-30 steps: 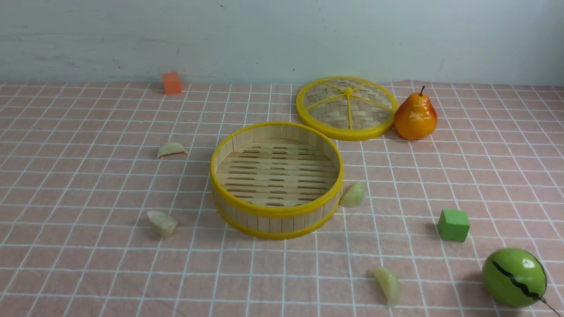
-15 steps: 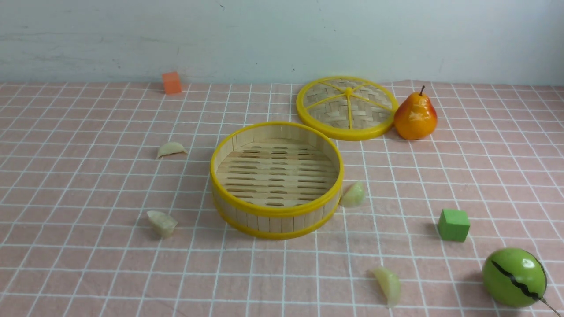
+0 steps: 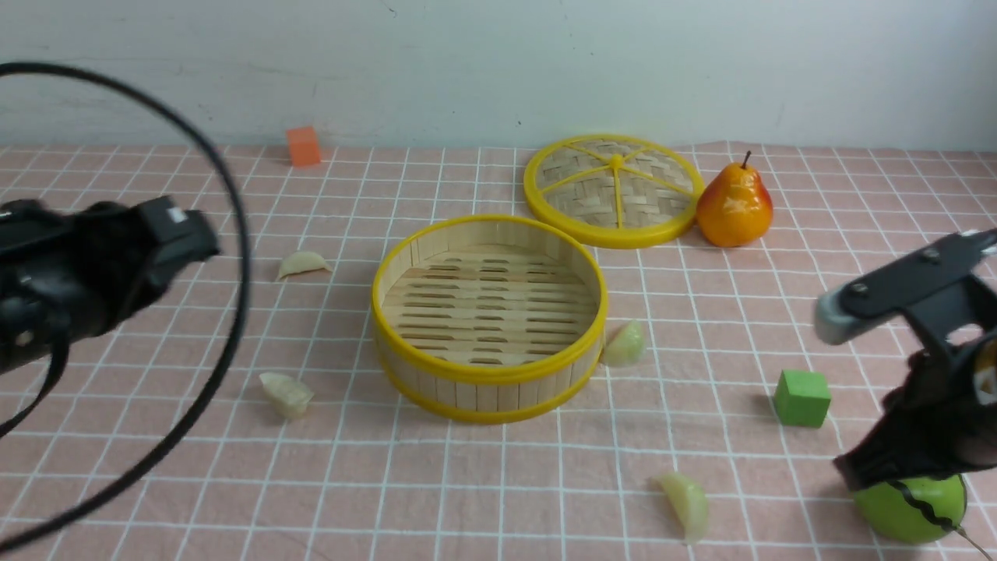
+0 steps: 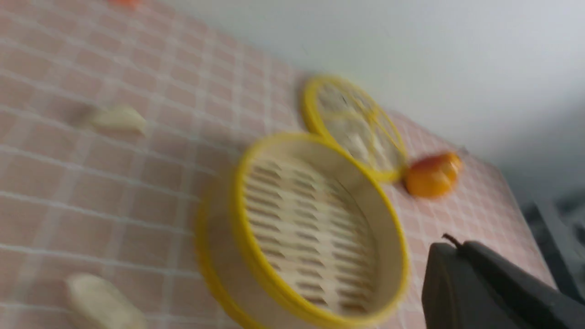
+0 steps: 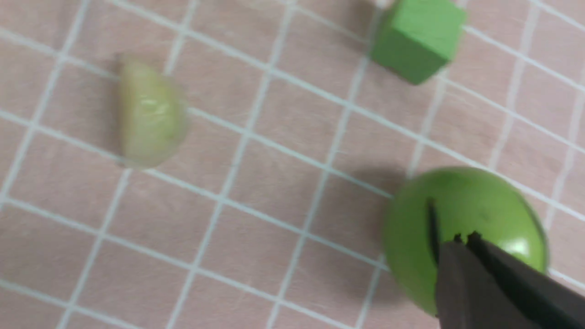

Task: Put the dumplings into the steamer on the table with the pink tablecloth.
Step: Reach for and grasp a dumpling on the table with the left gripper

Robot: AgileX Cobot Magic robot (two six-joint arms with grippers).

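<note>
The steamer [image 3: 489, 319] stands empty mid-table on the pink tablecloth [image 3: 156, 467]; it also shows in the left wrist view [image 4: 311, 228]. Four dumplings lie around it: far left [image 3: 302, 264], near left [image 3: 287, 394], against its right wall [image 3: 625, 344], and near right [image 3: 687, 506]. My left gripper [image 4: 450, 244] is shut and empty, up in the air left of the steamer; its arm [image 3: 86, 273] shows at the left edge. My right gripper [image 5: 464, 238] is shut and empty, above the green ball, with the near-right dumpling [image 5: 151, 114] off to one side.
A green ball [image 3: 911, 510] lies at the near right under my right arm [image 3: 927, 389]. A green cube [image 3: 801, 398] sits beside it. The woven lid [image 3: 613, 191] and a pear [image 3: 734, 206] are behind the steamer. An orange cube [image 3: 304, 146] is at the back left.
Both arms have come into the front view, the left at the left edge, the right over the green ball. The objects on the cloth have not moved.
</note>
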